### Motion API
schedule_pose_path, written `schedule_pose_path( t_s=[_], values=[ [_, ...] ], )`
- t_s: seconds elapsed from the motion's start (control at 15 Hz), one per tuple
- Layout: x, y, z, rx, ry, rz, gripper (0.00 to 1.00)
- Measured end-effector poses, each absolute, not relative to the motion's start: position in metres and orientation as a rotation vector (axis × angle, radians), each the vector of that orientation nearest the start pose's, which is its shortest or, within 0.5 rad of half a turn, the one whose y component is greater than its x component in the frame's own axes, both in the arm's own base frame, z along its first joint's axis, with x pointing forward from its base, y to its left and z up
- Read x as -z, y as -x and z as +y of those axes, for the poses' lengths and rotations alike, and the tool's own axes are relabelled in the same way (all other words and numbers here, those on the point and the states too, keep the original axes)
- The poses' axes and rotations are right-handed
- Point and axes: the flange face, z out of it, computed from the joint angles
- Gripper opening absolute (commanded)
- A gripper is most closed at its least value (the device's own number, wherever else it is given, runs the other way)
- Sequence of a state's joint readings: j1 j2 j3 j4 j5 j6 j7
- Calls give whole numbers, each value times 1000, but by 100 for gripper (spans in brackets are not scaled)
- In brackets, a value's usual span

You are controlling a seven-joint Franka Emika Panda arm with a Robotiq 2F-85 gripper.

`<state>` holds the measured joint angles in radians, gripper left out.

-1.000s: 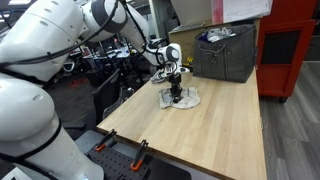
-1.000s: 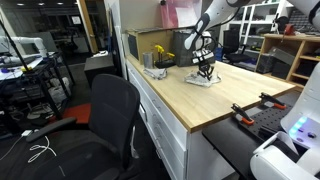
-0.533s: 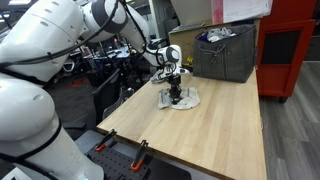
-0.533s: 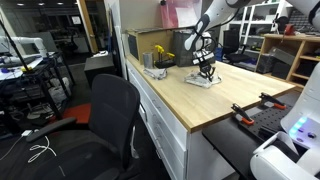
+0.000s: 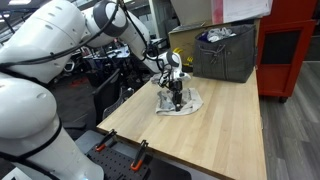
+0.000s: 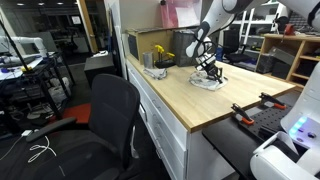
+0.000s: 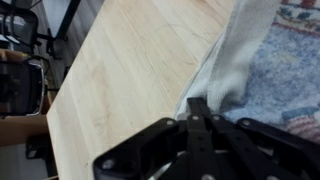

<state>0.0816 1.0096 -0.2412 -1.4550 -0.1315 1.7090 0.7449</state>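
Note:
A light grey-white cloth (image 5: pixel 181 102) lies on the pale wooden table (image 5: pixel 200 135); it also shows in an exterior view (image 6: pixel 208 81). My gripper (image 5: pixel 175 96) stands on the cloth with its fingers pointing down; in an exterior view (image 6: pixel 207 72) it sits at the same spot. In the wrist view the black fingers (image 7: pixel 197 108) are closed together on a pinched fold of the cloth (image 7: pixel 232 70), whose inner side is blue-grey.
A dark grey bin (image 5: pixel 226 52) with crumpled stuff stands at the table's far end. A yellow object (image 6: pixel 160 52) in a small holder sits by the table corner. Orange-handled clamps (image 5: pixel 138 152) grip the near edge. A black office chair (image 6: pixel 105 120) stands beside the table.
My gripper has shifted a little along the table with the cloth, and the cloth's shape has changed under it.

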Motion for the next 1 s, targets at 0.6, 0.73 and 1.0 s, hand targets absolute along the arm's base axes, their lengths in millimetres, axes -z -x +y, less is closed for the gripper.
schedule_pose_path(
  t_s=[0.6,0.73,1.0],
  values=[
    [-117,-619,-136,690,-2281,-1077,0],
    [-152,-626,-146,633,-2313,-1105,0],
    [-203,-642,-145,536,-2417,-1092,0]
  ],
)
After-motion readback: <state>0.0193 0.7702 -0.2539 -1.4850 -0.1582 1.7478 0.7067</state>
